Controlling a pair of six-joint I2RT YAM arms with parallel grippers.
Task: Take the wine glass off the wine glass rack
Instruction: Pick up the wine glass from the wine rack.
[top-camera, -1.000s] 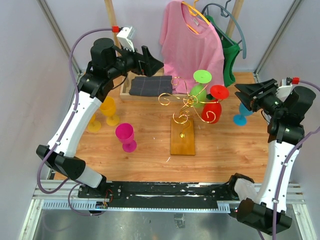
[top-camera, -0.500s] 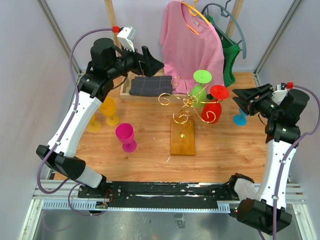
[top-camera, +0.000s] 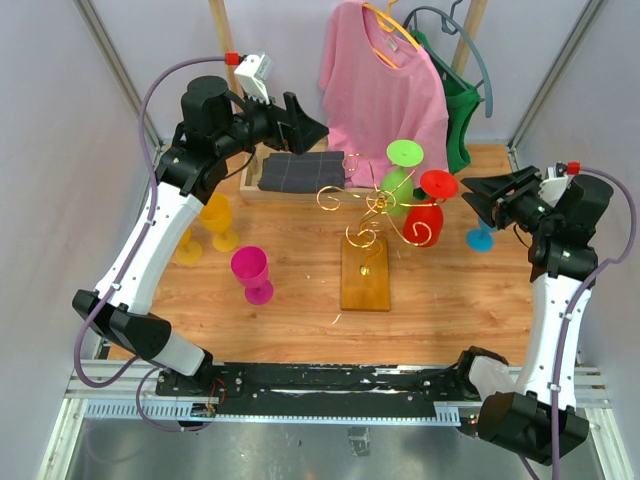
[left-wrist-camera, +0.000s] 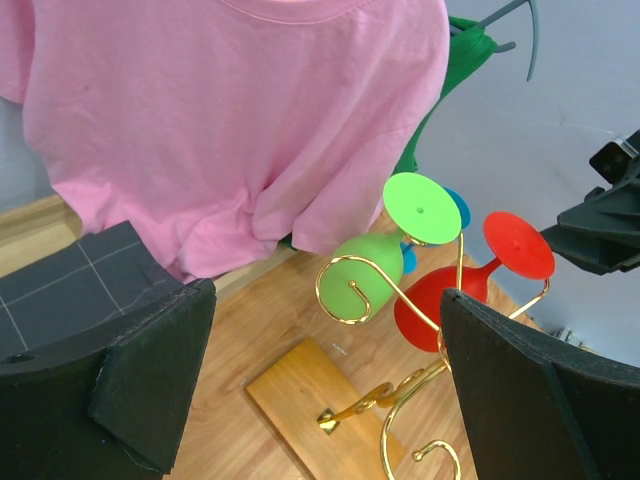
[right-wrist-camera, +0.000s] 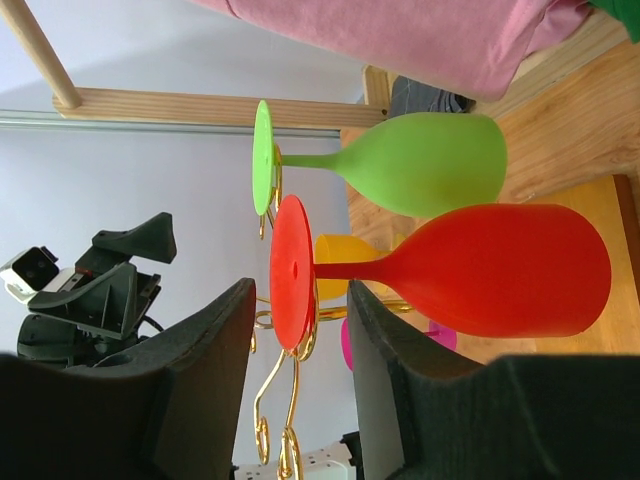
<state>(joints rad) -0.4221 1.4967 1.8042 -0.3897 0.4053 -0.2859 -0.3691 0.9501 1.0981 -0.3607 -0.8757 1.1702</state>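
the wine glass rack (top-camera: 367, 222) stands mid-table, its gold wire spirals rising from a wooden base block (top-camera: 365, 276). two glasses hang on it upside down, feet up in the wire curls: a red wine glass (top-camera: 427, 216) on the right-hand arm and a green wine glass (top-camera: 399, 178) just behind it, bowls close together.

the right gripper (top-camera: 468, 196) is level with the red glass's foot, just to its right. its fingers (right-wrist-camera: 205, 360) are partly apart, and in the right wrist view the red foot disc sits in line with the gap between them, a little past the tips. nothing looks clamped, though whether a tip brushes the foot is hard to say from these angles.

the left gripper (top-camera: 312, 125) hangs high at the back left, over a dark folded cloth (top-camera: 302, 171), fingers spread wide and holding nothing, pointed toward the rack.

a pink shirt (top-camera: 380, 85) and a green garment (top-camera: 458, 115) hang behind the rack. a blue glass (top-camera: 482, 236) stands on the table under the right arm; two yellow glasses (top-camera: 214, 220) and a magenta glass (top-camera: 252, 272) stand upright at the left
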